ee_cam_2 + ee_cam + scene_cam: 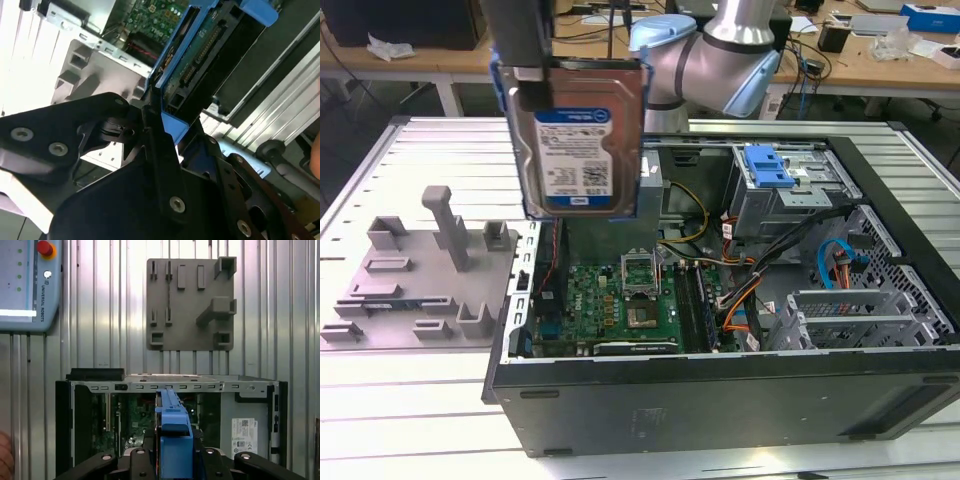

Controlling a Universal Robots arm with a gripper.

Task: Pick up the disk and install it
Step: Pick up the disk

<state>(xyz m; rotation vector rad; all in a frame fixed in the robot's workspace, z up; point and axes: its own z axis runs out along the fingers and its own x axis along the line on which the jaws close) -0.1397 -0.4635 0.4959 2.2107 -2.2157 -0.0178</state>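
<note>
The gripper (527,62) is closed on the disk (582,140), its fingers (159,131) clamped across one end at the blue rails. The disk hangs upright, label facing the exterior view, in the air above the open computer case (720,410). It is probably rigid and dense for its size, with smooth metal faces and shock-sensitive parts. The rails look the safest hold, since the second wrist view shows a bare circuit board and connector on its underside. The case holds a motherboard (620,300), loose cables (745,290) and a drive cage (790,195) with a blue latch (767,168).
</note>
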